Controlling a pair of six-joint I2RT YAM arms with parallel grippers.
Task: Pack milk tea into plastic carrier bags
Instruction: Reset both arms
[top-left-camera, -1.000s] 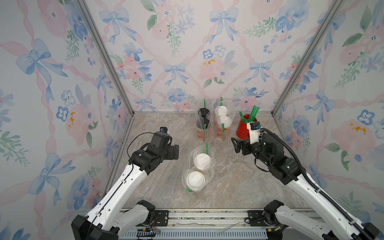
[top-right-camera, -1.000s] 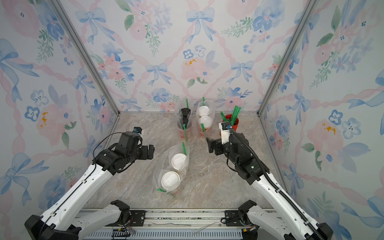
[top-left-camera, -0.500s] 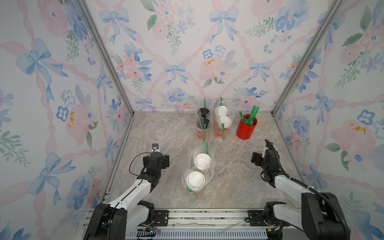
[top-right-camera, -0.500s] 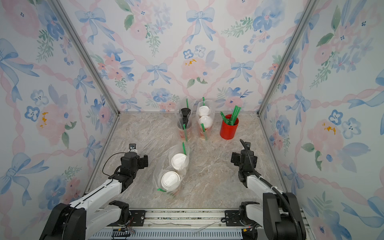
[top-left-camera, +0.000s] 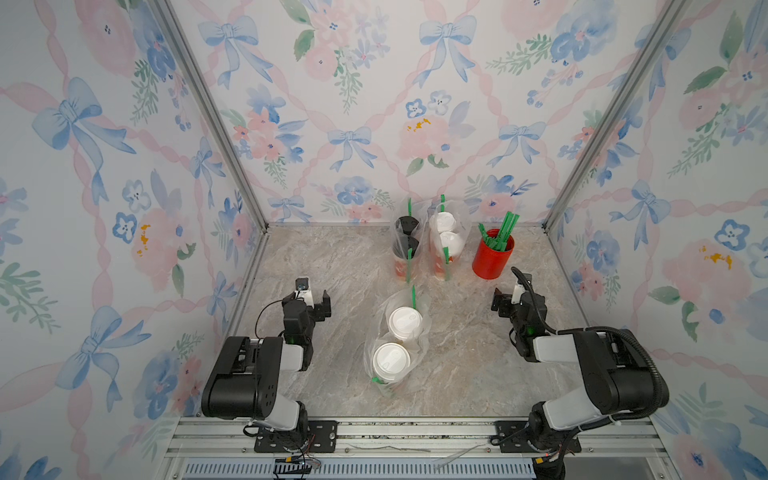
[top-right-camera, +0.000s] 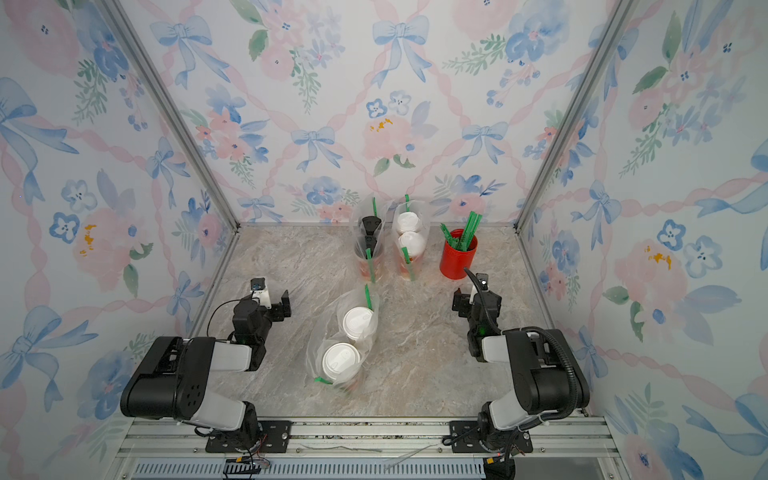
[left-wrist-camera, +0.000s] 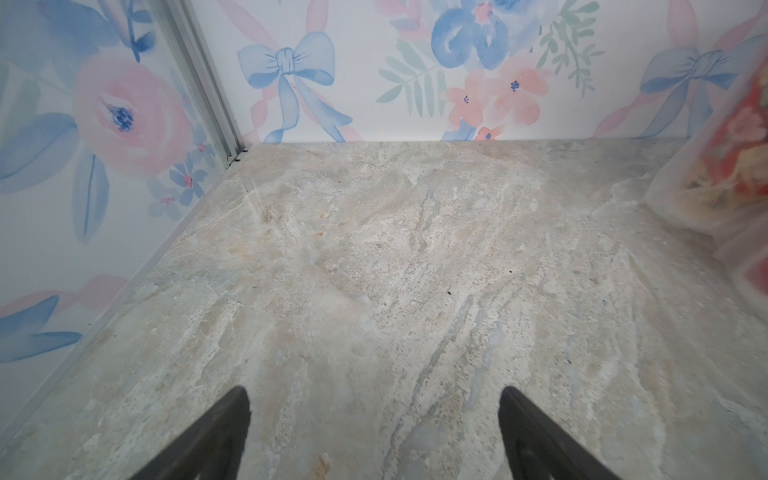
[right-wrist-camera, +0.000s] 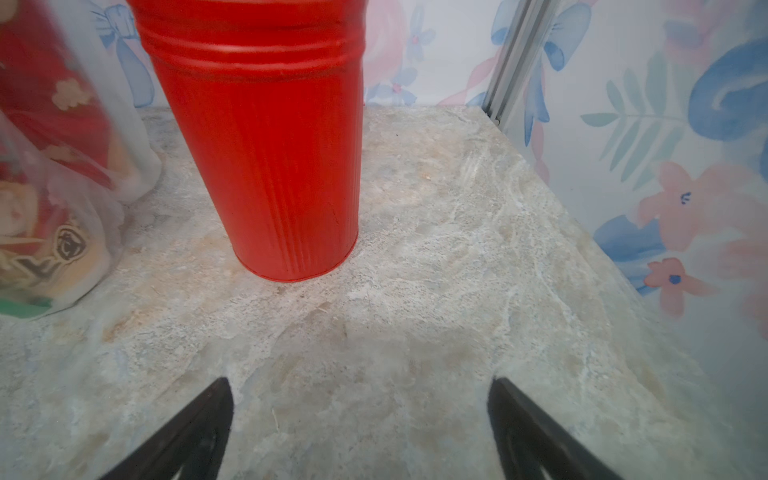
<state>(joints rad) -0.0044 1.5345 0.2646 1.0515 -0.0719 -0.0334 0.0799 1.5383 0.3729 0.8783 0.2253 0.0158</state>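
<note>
Both arms parked low at the end of a tea-packing run: my left gripper (left-wrist-camera: 372, 390) and right gripper (right-wrist-camera: 360, 380) hang over the marble table (top-left-camera: 332, 257), jaws spread wide and holding nothing; the right one sits just short of the red straw cup (top-left-camera: 492, 253), the left well off to that cup's left, which leaves the middle of the table free. Between them, nearer to me than the red straw cup and to its left, the nearest carrier bag (top-left-camera: 371, 353) stands with two white-lidded cups (top-left-camera: 405, 322) upright inside, one behind the other, a green straw (top-left-camera: 413, 297) rising at its far end; the thin plastic slumps around the lids, so I judge the cups are what keep it standing. Farther back, just left of the red straw cup, a second carrier bag (top-left-camera: 463, 226) holds two more white-lidded teas; left of it again, close beside it, a third carrier bag (top-left-camera: 417, 214) holds two black-lidded cups (top-left-camera: 407, 224); both carry green straws. All six teas appear bagged in pairs, so the packing looks done, and empty jaws clear of the bags suit that. The red straw cup, bristling with spare straws (top-left-camera: 503, 235), stands unbagged straight ahead of my right gripper; any forward reach there risks tipping it; floral wallpaper (top-left-camera: 374, 104) closes the scene behind.
</note>
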